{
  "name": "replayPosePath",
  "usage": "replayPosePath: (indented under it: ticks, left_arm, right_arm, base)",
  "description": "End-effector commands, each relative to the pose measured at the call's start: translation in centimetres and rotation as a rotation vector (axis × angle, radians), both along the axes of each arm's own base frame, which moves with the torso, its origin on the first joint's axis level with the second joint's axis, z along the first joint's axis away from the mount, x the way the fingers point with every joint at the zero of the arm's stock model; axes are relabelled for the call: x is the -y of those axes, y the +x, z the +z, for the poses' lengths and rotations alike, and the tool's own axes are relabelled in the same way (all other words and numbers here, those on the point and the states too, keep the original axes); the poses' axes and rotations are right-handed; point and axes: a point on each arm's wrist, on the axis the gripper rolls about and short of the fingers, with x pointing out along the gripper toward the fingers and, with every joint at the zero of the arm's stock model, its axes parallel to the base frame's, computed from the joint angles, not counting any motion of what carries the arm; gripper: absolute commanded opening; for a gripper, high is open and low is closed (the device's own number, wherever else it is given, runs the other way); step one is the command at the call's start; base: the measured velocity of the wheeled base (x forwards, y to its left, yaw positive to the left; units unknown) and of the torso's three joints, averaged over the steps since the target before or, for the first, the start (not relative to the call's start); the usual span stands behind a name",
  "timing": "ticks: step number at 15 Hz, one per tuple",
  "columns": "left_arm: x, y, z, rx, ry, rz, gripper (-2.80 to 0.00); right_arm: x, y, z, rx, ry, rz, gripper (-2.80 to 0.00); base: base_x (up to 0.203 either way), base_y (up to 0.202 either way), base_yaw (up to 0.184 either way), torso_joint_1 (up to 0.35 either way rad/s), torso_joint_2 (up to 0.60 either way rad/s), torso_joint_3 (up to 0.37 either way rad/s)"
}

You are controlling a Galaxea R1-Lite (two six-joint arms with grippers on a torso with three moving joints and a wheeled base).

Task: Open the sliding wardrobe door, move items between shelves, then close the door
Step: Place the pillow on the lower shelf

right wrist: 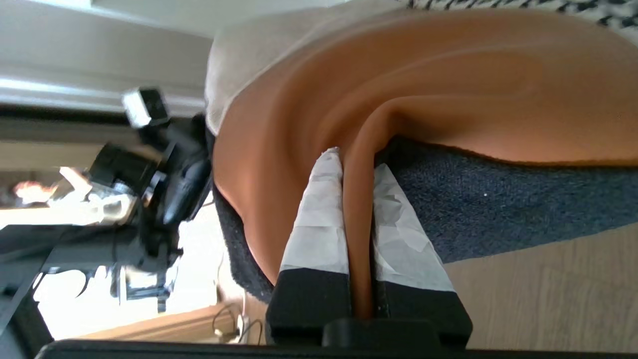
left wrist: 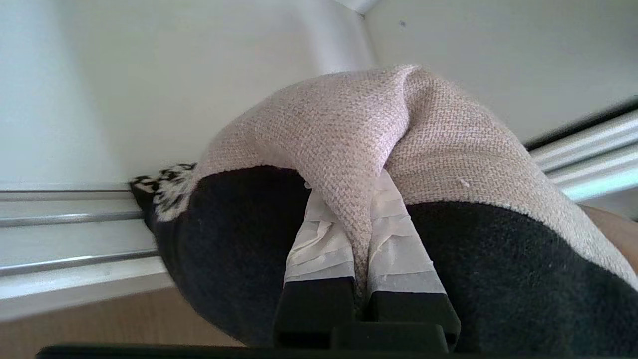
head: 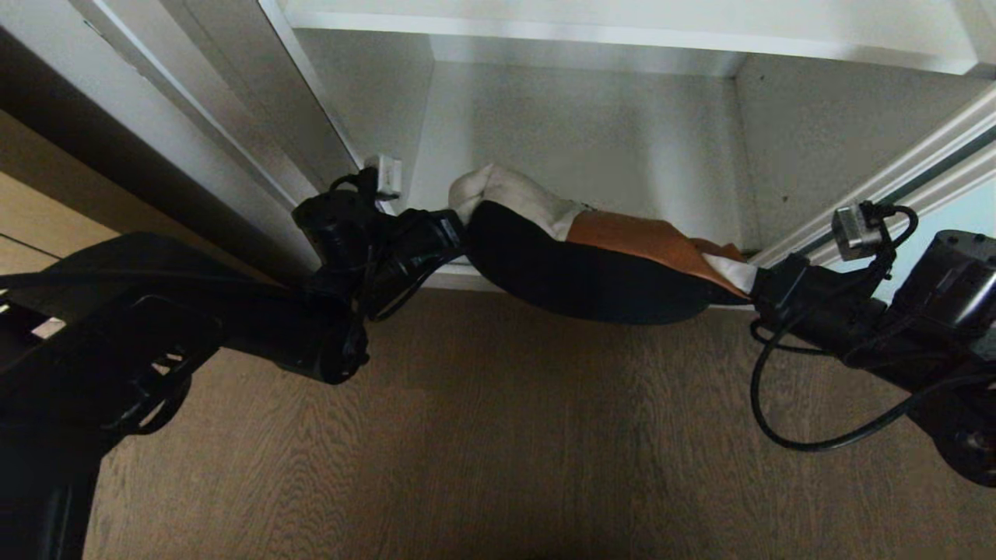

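The white shelf (head: 591, 155) at the bottom of the wardrobe sits just above the brown wood floor (head: 506, 435). The cushion (head: 591, 264) hangs at the shelf's front edge — black side down — and it is hard to tell if it touches the board.

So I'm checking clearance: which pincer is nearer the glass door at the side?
Right. The right pincer grips the cushion end beside the glass door; the left pincer grips the far end.
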Motion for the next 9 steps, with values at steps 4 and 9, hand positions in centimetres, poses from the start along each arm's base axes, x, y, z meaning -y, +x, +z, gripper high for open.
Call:
replayPosePath:
  ticks: [4,9]
  left_arm:
    - [-0.2,-1.7,4.7,0.093,-0.015,-0.057,-2.8]
    - [1.3,-3.8,9.3,0.159,-0.005,-0.135,-2.8]
  right_arm:
    - [0.1,-1.7,-0.3,0.013,0.002,0.029,-2.8]
    - [0.5,-3.5,-1.5,0.048,-0.001,0.073,-2.8]
  base:
    - [0.0,0.0,0.0,0.0,0.0,0.0]
    - [0.0,0.0,0.0,0.0,0.0,0.0]
